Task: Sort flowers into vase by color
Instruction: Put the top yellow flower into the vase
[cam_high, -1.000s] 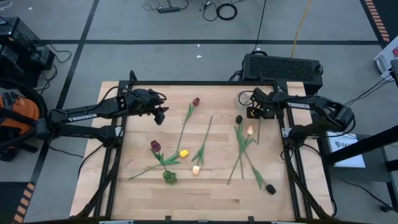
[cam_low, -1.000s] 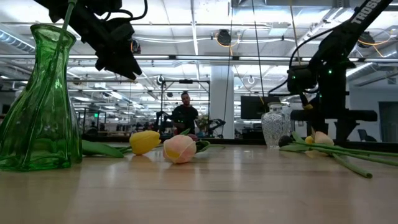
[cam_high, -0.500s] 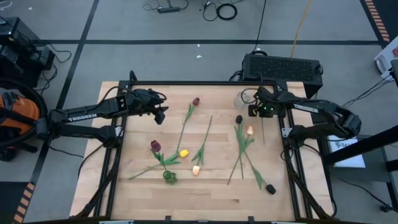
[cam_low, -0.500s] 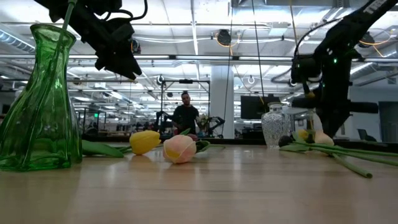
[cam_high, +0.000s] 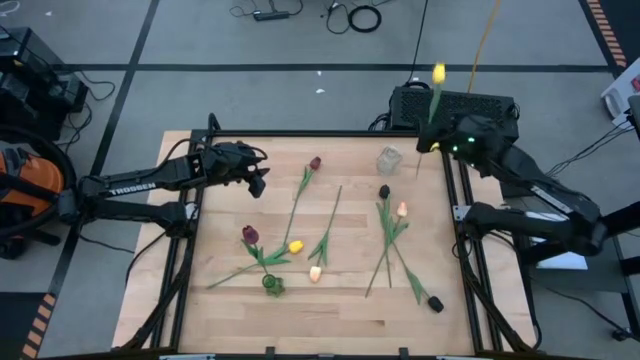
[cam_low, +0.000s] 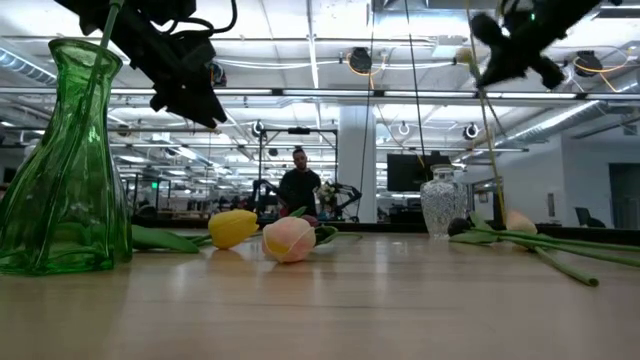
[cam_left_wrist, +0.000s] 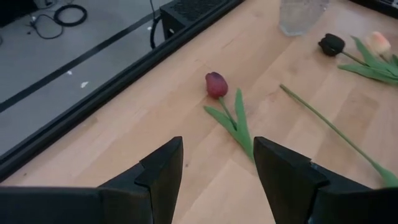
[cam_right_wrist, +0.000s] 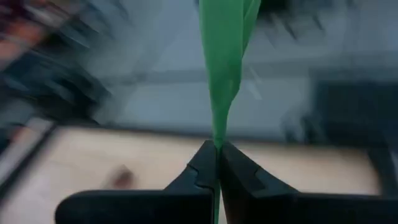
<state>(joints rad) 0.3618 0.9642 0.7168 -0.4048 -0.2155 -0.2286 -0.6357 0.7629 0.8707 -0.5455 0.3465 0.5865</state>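
My right gripper (cam_high: 437, 143) hangs high over the table's far right corner, shut on a yellow tulip (cam_high: 438, 73). Its head points up and its stem runs down past the clear vase (cam_high: 389, 160). My left gripper (cam_high: 262, 183) hovers open above the far left, looking at a dark red tulip (cam_left_wrist: 216, 84) lying flat. Other tulips lie flat on the wood: dark red (cam_high: 250, 235), yellow (cam_high: 295, 245), peach (cam_high: 315, 273), black (cam_high: 384, 191), peach (cam_high: 402, 209) and black (cam_high: 436, 304). A green vase (cam_low: 65, 160) stands near the front, with a stem in it. My right gripper pinches the yellow tulip's green stem (cam_right_wrist: 217, 138) between its two fingertips, some way below the head. The fingers lie across the stem. The tulip stands nearly upright, head above the fingers, and its long lower stem (cam_low: 492, 170) hangs down toward the table.
A black box (cam_high: 455, 105) sits beyond the table's far edge behind the right arm. The table's black frame rails (cam_high: 300, 133) run along its edges. A person (cam_low: 297, 185) stands far off in the room behind.
My right gripper has risen fast from the table and drawn toward the far right corner, tipping up from pointing down. It has carried the yellow tulip up off the wood, and the tulip has swung from lying flat to nearly upright, head on top.
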